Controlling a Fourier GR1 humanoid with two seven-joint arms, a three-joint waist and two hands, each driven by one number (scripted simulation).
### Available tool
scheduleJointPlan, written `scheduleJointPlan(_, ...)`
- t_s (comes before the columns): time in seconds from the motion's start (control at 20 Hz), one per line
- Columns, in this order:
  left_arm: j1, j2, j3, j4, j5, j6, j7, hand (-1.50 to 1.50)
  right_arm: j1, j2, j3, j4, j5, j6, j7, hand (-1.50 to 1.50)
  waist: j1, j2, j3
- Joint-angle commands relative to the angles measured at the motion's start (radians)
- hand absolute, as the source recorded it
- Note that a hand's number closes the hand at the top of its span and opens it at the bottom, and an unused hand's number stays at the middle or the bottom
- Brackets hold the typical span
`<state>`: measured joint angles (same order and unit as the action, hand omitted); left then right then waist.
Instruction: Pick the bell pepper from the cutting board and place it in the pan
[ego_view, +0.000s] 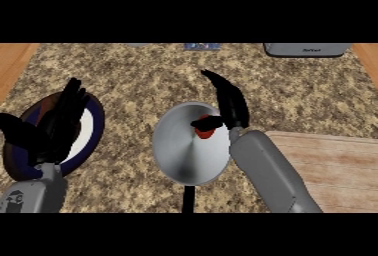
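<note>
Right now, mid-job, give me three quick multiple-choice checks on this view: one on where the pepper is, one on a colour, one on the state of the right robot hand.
1. Where is the bell pepper?
A. on the cutting board
B. over the pan
C. on the plate

2. What colour is the plate's rim?
A. dark blue
B. yellow
C. green

3. What is the right robot hand doing?
A. resting flat on the counter
B. gripping the pan's handle
C. letting go of the pepper

Answers:
1. B: the red pepper shows against the pan's grey inside, off the cutting board.
2. A: a dark blue ring surrounds the white centre.
3. C: thumb and fingers are open, letting go of the pepper.
</note>
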<state>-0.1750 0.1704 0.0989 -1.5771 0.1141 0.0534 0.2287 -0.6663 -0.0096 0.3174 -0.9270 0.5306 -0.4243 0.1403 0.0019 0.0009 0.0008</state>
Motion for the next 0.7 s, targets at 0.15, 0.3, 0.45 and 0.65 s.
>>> scheduleJointPlan(0.15,0.024,0.022,0.030,-0.039,0.029,-0.013,0.034,0.00,0.175,-0.114,-0.185,-0.240,-0.294,0.157,-0.178,-1.50,-0.019,-0.006,0.000)
scheduleJointPlan(0.3,0.044,0.011,0.024,-0.027,0.002,0.000,-0.005,0.00,0.276,-0.178,-0.245,-0.289,-0.402,0.268,-0.277,-1.50,-0.016,-0.003,0.000)
scheduleJointPlan(0.45,0.038,-0.013,0.001,-0.022,-0.016,0.018,-0.003,0.00,0.389,-0.219,-0.259,-0.454,-0.515,0.411,-0.274,-1.50,-0.031,-0.007,0.000)
scheduleJointPlan(0.65,0.021,0.001,0.008,-0.057,-0.013,0.017,0.031,0.00,0.543,-0.294,-0.295,-0.598,-0.583,0.515,-0.285,-1.50,-0.015,-0.005,-0.001)
